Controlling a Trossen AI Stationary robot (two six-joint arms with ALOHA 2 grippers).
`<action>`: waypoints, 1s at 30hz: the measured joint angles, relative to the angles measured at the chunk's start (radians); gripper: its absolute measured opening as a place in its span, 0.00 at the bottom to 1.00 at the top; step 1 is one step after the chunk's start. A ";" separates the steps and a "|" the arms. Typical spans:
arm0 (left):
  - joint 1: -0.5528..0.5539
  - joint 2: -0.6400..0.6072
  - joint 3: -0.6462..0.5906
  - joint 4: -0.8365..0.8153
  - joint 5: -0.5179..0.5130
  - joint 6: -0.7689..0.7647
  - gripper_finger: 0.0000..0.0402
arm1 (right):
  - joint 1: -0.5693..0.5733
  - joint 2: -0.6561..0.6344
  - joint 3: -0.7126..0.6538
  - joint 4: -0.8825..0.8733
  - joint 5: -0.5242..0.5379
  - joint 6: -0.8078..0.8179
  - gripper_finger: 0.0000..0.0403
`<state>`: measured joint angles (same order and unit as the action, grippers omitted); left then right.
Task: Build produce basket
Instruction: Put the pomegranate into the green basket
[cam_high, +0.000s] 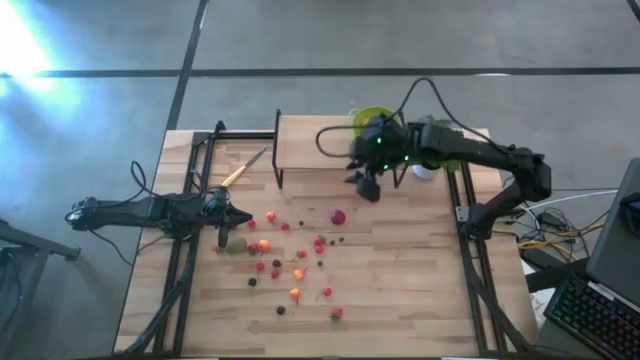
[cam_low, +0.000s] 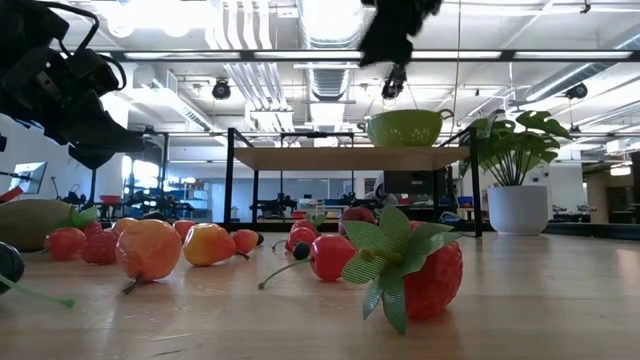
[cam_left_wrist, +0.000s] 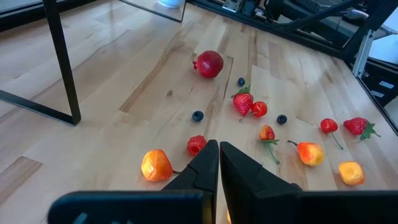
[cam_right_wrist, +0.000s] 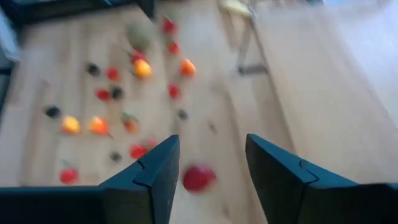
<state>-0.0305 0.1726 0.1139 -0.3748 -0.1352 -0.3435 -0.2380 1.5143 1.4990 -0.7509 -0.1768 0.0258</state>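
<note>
Produce lies scattered below the open, empty right gripper.

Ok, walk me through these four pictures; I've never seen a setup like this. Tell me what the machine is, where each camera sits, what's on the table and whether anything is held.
It is a robot with two dark arms at a wooden table. One picture looks straight down from above, one looks level across the table top, and the other two come from cameras on each arm's wrist.

Scattered on the table is small toy produce: red, orange and dark pieces, including a strawberry close to the low camera. A lime-green basket sits on a small raised shelf, with a potted plant beside it and a yellow-handled knife lying on the table near the shelf.

The left gripper is shut, low over the fruit, holding nothing. The right gripper is open and empty, raised by the shelf, with a round dark red fruit showing below between its fingers.
</note>
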 joint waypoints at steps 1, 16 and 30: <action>0.000 0.000 0.000 0.000 0.000 0.000 0.05 | 0.025 0.000 0.000 0.031 0.000 0.005 0.42; 0.000 0.000 0.000 0.000 0.000 0.000 0.05 | 0.182 0.028 0.000 0.396 -0.004 0.105 0.27; 0.000 0.000 0.000 0.000 0.000 0.000 0.05 | 0.215 0.144 0.001 0.842 -0.003 0.065 0.13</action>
<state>-0.0307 0.1730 0.1139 -0.3746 -0.1350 -0.3437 -0.0232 1.6583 1.4998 0.0914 -0.1803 0.0909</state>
